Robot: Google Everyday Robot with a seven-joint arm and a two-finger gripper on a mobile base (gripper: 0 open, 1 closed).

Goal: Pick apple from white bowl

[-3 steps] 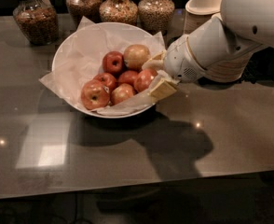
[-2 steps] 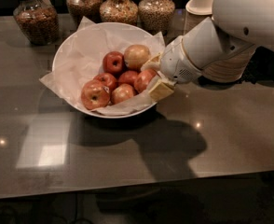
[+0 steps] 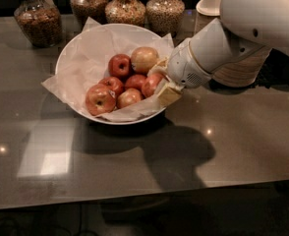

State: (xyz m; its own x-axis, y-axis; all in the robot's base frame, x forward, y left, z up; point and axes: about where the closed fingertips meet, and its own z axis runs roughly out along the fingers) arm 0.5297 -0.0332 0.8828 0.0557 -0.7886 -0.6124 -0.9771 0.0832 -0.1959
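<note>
Crowding the apple (image 3: 152, 84) in the white bowl (image 3: 66, 58), other apples (image 3: 130, 97) hem the tool (image 3: 164, 79); grip unclear.

glossy white rounded-shell arm (image 3: 262, 14): small dark round holes | white cylindrical wrist (image 3: 191, 68): ring seams, dotted grille patch | cream-yellow blocky end effector (image 3: 163, 78): at right rim of wide white paper-lined bowl (image 3: 61, 63)

Glossy red apple (image 3: 149, 85) lies in rt side of wide, shallow white bowl (image 3: 80, 53), lined w/ crinkled white paper. Gripper (image 3: 161, 79) sits at apple, over bowl's rt rim.
</note>
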